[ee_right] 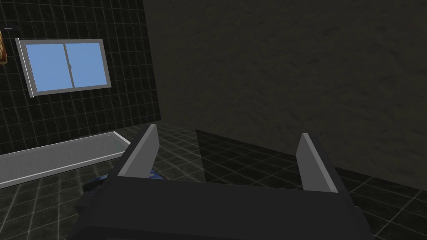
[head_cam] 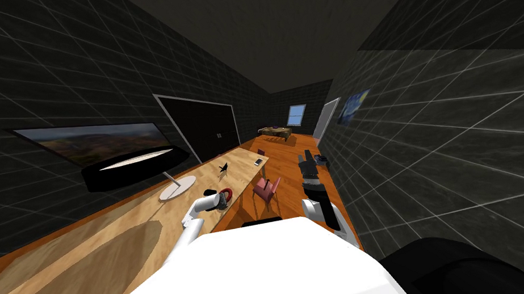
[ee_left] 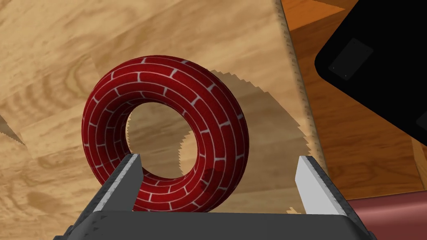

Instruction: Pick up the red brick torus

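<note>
The red brick-patterned torus (ee_left: 164,133) lies on the light wooden table (ee_left: 62,50), close to its edge. My left gripper (ee_left: 219,175) is open right over it. One finger (ee_left: 125,177) overlaps the ring's near rim by the hole, and the other finger (ee_left: 310,183) stands clear of the ring over bare wood. In the head view the torus (head_cam: 227,194) shows just past the left gripper (head_cam: 219,202). My right gripper (head_cam: 307,165) is held out over the floor to the right, and its wrist view shows the right gripper (ee_right: 227,156) open with nothing in it.
A black lamp (head_cam: 134,161) on a white round foot (head_cam: 177,188) stands on the table to the left. A small black object (head_cam: 223,167) and a white slab (head_cam: 259,162) lie farther along. A pink chair (head_cam: 266,190) stands beside the table edge.
</note>
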